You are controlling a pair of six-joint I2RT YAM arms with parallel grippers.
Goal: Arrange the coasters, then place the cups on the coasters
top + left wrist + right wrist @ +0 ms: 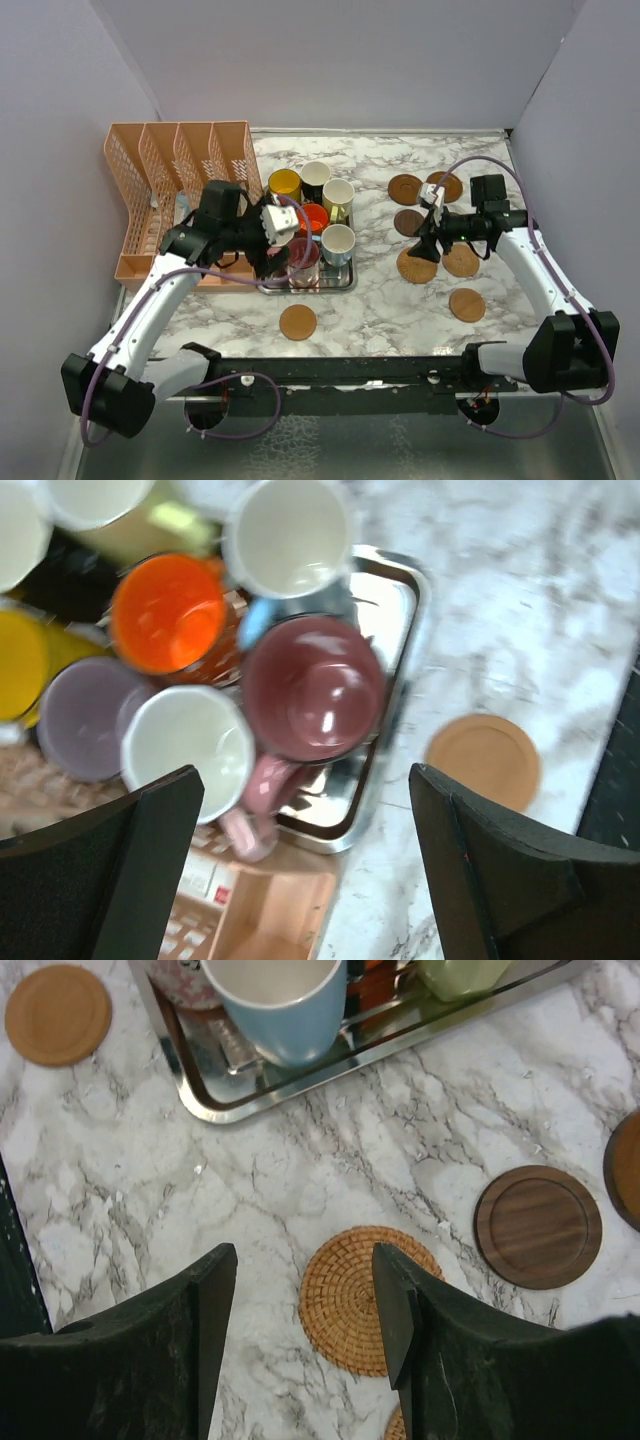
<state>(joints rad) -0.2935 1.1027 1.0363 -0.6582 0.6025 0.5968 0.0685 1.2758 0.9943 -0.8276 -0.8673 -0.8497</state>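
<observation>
Eight coloured mugs [310,685] are crowded beneath the wide-open, empty left gripper [305,775]; six of seven round brown coasters [467,304] are spread around the half-open, empty right gripper [305,1255], the other lies in front of the tray.

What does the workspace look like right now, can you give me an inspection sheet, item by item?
Surface: marbled table top.
Job's things: seven coasters visible, loose on the table, none bearing a cup; cups crowded on the steel tray.
Clutter: peach slotted rack at the back left.
Grippers: left gripper open above the cups; right gripper open above a woven coaster.
Cables: purple cables looping along both arms.
Surroundings: plain pale walls.
</observation>
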